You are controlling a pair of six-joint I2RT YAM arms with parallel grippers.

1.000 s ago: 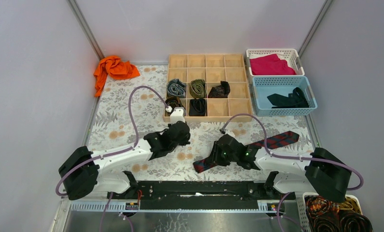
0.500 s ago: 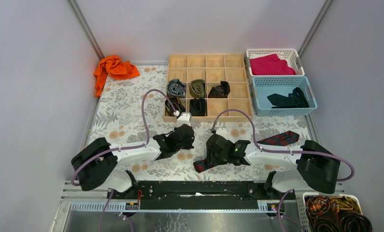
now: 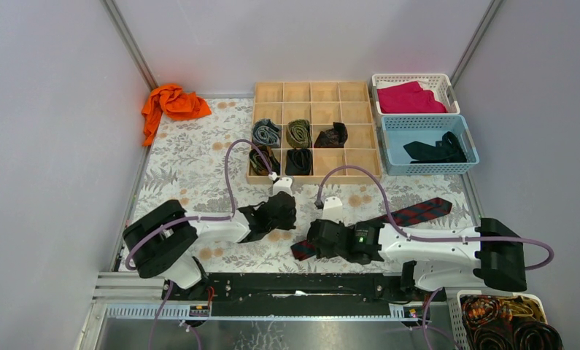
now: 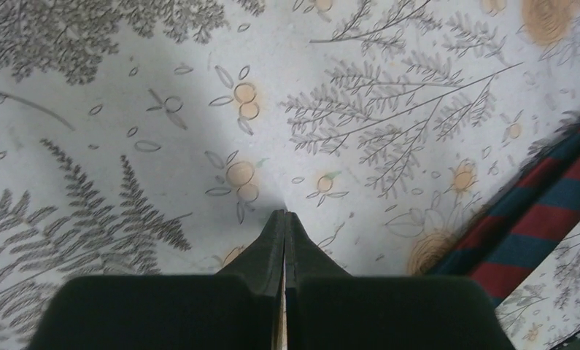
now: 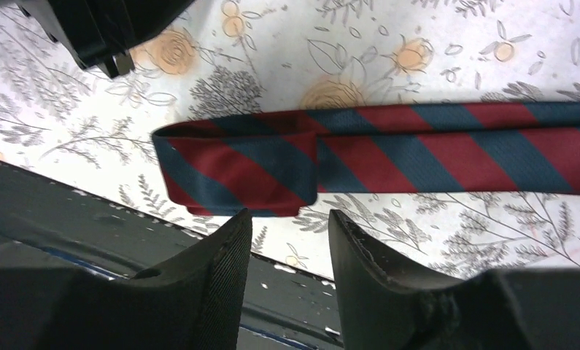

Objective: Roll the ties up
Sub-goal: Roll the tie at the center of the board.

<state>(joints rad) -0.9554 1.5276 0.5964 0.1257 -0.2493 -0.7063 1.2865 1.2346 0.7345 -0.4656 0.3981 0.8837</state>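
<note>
I have the navy-and-red striped tie [image 3: 420, 211] lying flat on the worktop [image 3: 184, 175] in front of the wooden tray [image 3: 345, 177], running diagonally from beyond its right front corner back toward me. The tie's near end is folded over on itself once. My right fingers [image 5: 228, 255] stand apart just short of that fold, gripping nothing. My left fingers [image 4: 276, 237] are pressed together, empty, over bare worktop in front of the tray. 5 rolled ties [image 3: 298, 133] sit in the tray's left compartments.
</note>
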